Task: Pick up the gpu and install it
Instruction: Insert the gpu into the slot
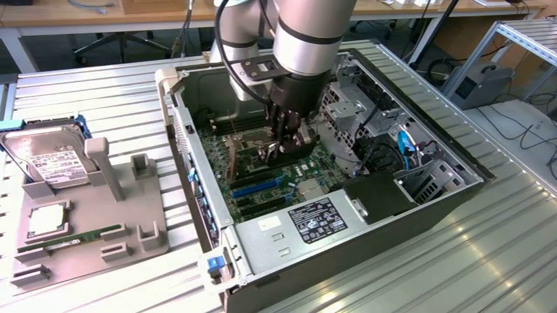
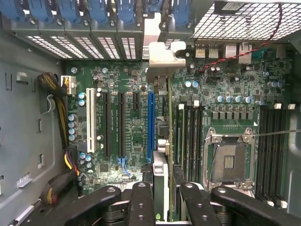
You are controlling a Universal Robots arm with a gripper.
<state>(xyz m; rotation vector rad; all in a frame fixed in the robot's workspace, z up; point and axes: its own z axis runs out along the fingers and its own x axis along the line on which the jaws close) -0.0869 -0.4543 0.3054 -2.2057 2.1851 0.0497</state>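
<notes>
Black fingers [image 2: 141, 202] of the claw [image 2: 162, 200] sat right up against the wrist camera, clamped on the gpu [image 2: 162, 141], which was held edge-on so it looked like a thin strip running straight away from the claw toward the back wall of the computer case [image 2: 28, 155]. So the card was not lying off to one side at all, it hung directly under the claw, long axis in line with the slots on the green motherboard [image 2: 131, 84]. Its pale metal bracket end [image 2: 162, 59] pointed at the row of blue clips [image 2: 108, 12] along the rear of the case. What mattered was the sideways line-up: the card's edge looked to be just beside the long blue slot [image 2: 151, 125], parallel to it, and I couldn't tell whether it was touching the board or hovering above it.

From the exterior view the claw [image 1: 280, 147] was down inside the open case, low over the board. My guess was it was mid-install, not seated.
</notes>
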